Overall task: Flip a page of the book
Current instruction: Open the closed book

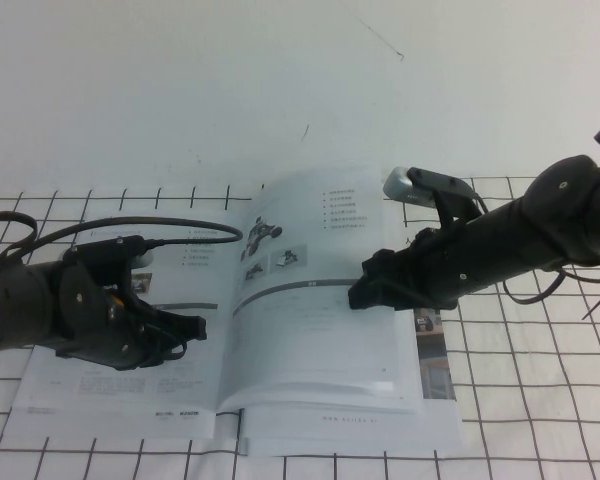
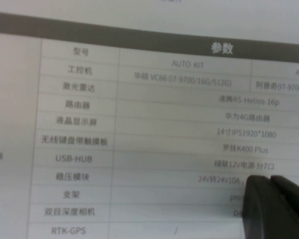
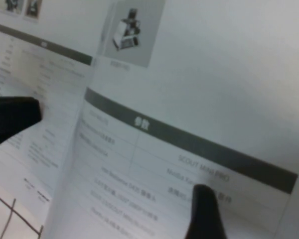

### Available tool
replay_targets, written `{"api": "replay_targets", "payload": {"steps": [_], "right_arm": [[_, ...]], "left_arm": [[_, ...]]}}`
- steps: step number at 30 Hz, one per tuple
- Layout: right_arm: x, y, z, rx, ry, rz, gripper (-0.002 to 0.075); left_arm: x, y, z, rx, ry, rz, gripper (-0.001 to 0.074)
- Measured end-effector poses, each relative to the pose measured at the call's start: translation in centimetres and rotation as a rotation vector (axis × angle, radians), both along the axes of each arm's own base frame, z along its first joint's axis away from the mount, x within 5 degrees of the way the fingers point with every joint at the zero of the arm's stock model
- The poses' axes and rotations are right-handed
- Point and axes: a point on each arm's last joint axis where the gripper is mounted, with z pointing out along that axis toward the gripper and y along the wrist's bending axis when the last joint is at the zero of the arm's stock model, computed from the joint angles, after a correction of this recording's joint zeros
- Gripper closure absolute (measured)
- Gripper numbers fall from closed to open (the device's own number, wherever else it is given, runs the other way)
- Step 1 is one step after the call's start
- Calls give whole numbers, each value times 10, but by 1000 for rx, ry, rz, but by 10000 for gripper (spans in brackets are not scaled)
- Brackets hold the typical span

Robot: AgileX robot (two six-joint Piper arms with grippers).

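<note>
I see the thin white glossy catalogue [image 1: 280, 330] open at the worktop's centre. My left end effector [image 1: 190, 330], narrowed, rests at 9 o'clock over a table reading "USB-HUB". My right end effector [image 1: 365, 292], spread wide, presses the lifted buggy-printed leaf [image 1: 320, 300], near "SCOUT".

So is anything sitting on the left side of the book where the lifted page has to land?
Yes: the left gripper rests on the book's left half. The right gripper is at the lifted page.
</note>
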Motion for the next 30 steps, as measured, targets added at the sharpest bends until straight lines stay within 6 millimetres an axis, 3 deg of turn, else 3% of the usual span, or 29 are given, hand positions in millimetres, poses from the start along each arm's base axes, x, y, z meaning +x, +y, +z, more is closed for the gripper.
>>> {"api": "replay_targets", "payload": {"steps": [10,22,30], "right_arm": [[3,3,20,34,-50,11,282],[16,16,62,139,-91,76,282],[11,22,70,227,-76,123,282]], "left_arm": [[0,0,0,0,-3,1,737],[0,0,3,-20,-12,23,737],[-7,0,37,-48,-80,10,737]]}}
